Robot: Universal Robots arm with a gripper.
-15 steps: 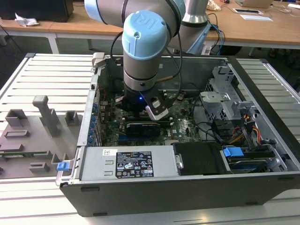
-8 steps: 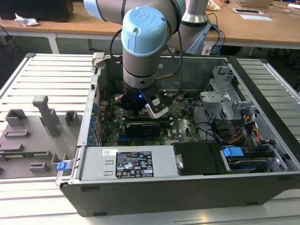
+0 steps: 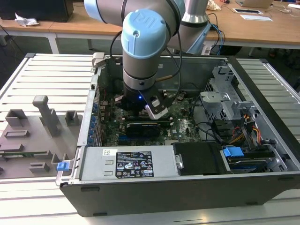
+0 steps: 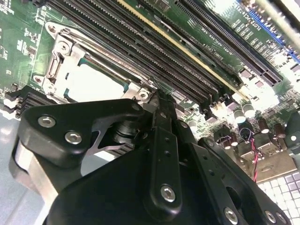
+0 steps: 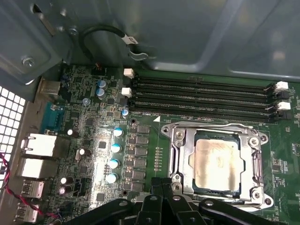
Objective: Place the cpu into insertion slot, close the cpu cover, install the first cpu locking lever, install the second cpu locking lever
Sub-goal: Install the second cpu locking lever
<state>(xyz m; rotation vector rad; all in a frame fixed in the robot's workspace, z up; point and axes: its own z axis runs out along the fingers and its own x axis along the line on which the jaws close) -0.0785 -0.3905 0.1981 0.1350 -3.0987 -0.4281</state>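
My hand [image 5: 161, 190] hung low inside the open computer case [image 3: 262, 89], fingers [image 4: 161, 117] pressed together on nothing, tips just at the near rim of the insertion slot [image 5: 177, 140]. In the exterior view my arm came straight down over the motherboard [image 3: 185, 124], with the case's far wall behind it and the drive cage [image 3: 229, 101] off to the exterior view's right, so the room around my wrist was tight. The cpu [image 5: 218, 161] lay flat in the slot, metal top up, its sides square with the frame. The cpu cover [image 5: 251, 140] lay down over it, its cut-out ringing the chip. The slot's sides ran parallel to the memory slots [image 5: 201, 96], whose long axis ran along the board just beyond the slot. In the second wrist view the cpu [image 4: 89, 79] showed just past my fingertips.
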